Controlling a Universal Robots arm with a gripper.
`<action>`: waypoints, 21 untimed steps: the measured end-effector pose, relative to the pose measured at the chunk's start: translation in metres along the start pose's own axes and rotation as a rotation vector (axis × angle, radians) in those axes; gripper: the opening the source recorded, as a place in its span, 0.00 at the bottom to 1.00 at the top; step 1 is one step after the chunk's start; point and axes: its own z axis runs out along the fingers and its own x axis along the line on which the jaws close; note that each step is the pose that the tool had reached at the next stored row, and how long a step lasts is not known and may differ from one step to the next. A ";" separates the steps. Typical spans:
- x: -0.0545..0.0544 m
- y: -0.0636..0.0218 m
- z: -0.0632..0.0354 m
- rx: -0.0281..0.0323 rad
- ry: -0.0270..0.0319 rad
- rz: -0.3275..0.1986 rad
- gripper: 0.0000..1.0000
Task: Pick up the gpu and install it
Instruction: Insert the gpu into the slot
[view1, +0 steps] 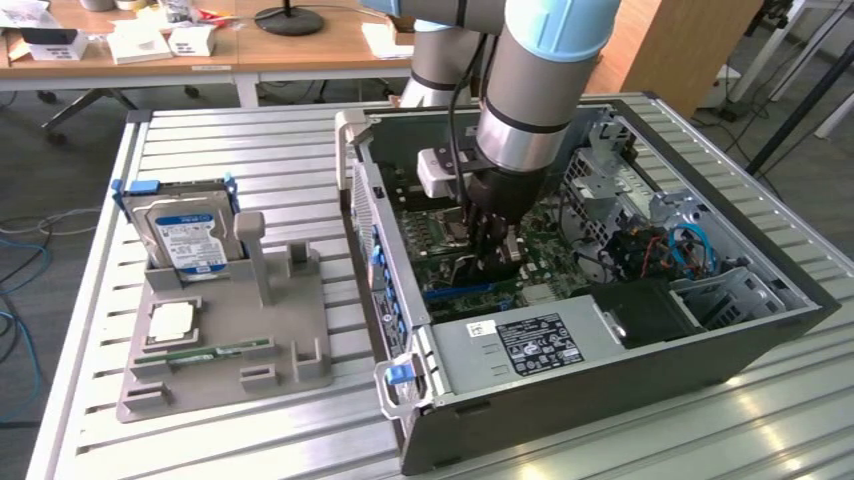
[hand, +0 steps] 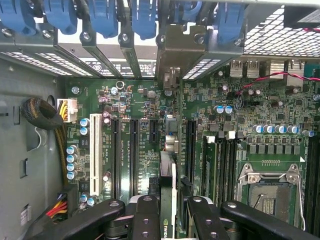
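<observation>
Gripper (hand: 168, 220) clamps the gpu (hand: 168, 192) edge-on between its partly closed fingers, low inside the open computer case (view1: 747, 345), above the green motherboard (hand: 135, 135) slots.

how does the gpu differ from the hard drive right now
The gpu is a thin card held edge-on between the gripper fingers, down inside the computer case over the motherboard. The hard drive is a boxy silver unit with a blue-and-white label, standing upright in the grey holder on the table outside the case, untouched. Both are computer components.
</observation>
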 end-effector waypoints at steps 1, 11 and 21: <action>0.000 0.0000 0.0000 0.0001 0.0000 0.000 0.26; 0.000 0.0008 0.0000 0.0000 0.0001 0.000 0.26; -0.001 0.0019 0.0006 0.0000 0.0000 0.000 0.26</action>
